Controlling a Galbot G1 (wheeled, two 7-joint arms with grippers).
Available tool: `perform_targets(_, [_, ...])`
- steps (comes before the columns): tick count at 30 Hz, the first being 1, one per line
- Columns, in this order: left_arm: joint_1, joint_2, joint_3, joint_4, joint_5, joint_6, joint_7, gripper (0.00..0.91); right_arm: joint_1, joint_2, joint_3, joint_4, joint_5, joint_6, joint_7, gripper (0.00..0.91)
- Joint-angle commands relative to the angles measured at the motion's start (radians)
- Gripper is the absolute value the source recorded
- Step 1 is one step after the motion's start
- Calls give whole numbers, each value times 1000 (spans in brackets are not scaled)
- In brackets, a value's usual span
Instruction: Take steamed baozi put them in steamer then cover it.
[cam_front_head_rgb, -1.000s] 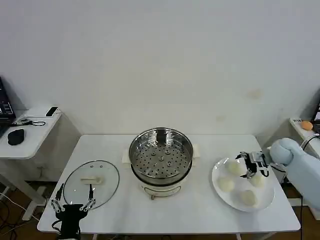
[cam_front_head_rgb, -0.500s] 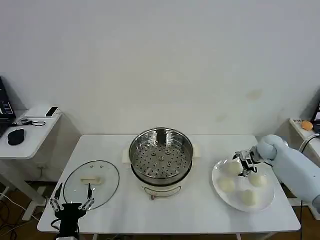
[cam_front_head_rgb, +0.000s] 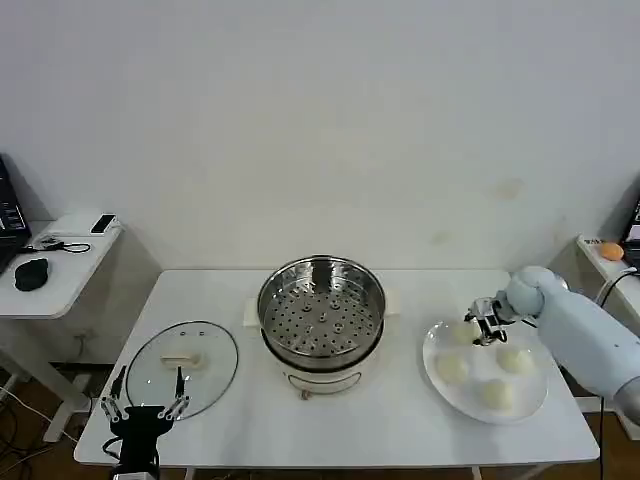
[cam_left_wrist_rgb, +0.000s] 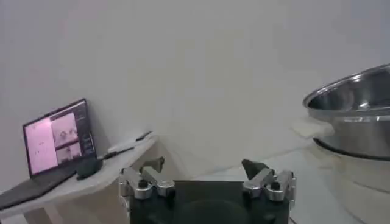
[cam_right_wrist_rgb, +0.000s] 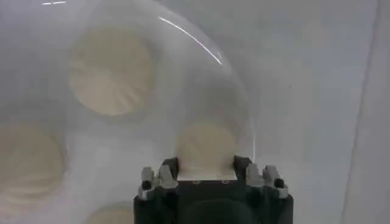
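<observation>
Right gripper has its jaws around a baozi on the plate, beside the steamer; left gripper jaws wide.

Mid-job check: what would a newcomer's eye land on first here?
The shiny steamer at the table's centre, its perforated tray bare. To the robot's right, the right tool sits at a white plate of four steamed baozi, one between its fingers. The cover lies flat at left, by the open left tool.
</observation>
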Motion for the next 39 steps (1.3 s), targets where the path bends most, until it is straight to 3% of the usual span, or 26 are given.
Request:
perform_targets(1, [1, 0, 1, -2, 1, 1, 1, 907, 17, -24, -13, 30, 26, -1, -17, 615])
perform_targets(11, [1, 4, 4, -4, 2, 3, 5, 907, 150, -128, -76, 168, 167, 3, -28, 615])
perform_targets(18, [6, 5, 2, -3, 2, 0, 4, 907, 394, -115, -233, 180, 264, -3, -33, 615])
perform_targets(26, [20, -6, 1, -11, 5, 1, 4, 907, 639, 34, -437, 179, 369, -4, -15, 615])
perform_targets(32, [43, -5, 0, -16, 9, -3, 3, 907, 723, 155, -508, 173, 466, 3, 27, 615])
perform_targets(39, [52, -8, -3, -16, 13, -6, 1, 907, 758, 286, -600, 216, 511, 28, 46, 615])
